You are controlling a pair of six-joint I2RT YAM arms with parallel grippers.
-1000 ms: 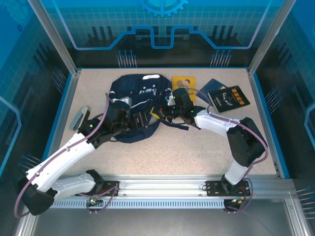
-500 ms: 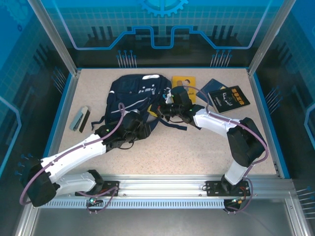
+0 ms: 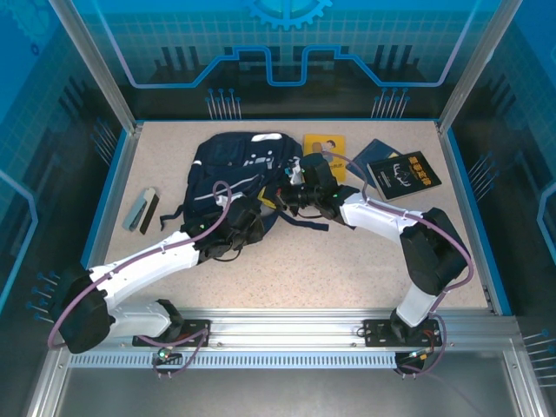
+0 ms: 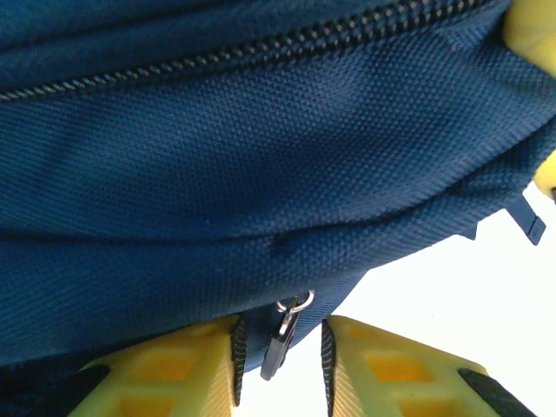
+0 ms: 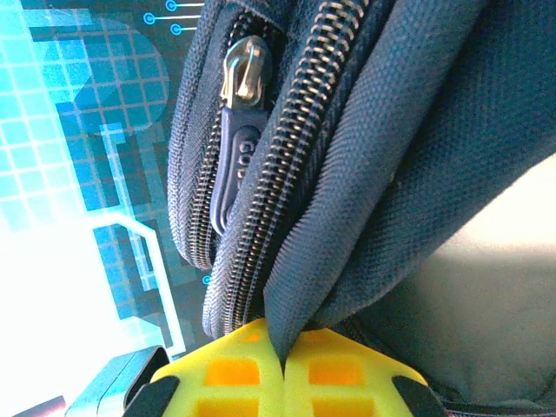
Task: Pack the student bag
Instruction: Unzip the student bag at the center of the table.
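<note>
- yellow card [image 3: 328, 144] lying flat near the far edge of the table, its near part covered up
- dark blue booklet [image 3: 375, 149] just right of it, partly tucked under the next one
- black booklet [image 3: 405, 175] with gold print, a bit tilted, overlapping the blue one
- slim grey-and-black thing [image 3: 140, 209] way over on the left, lying at an angle, no idea what it is
- speckled beige tabletop [image 3: 347, 261] with a blue rim
- blue gear-and-circuit backdrop [image 3: 287, 10] behind it all

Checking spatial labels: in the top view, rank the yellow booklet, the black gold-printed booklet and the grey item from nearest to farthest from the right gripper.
From the right gripper, shut on the student bag:
1. The yellow booklet, just behind it.
2. The black gold-printed booklet, to its right.
3. The grey item, far left.
</note>
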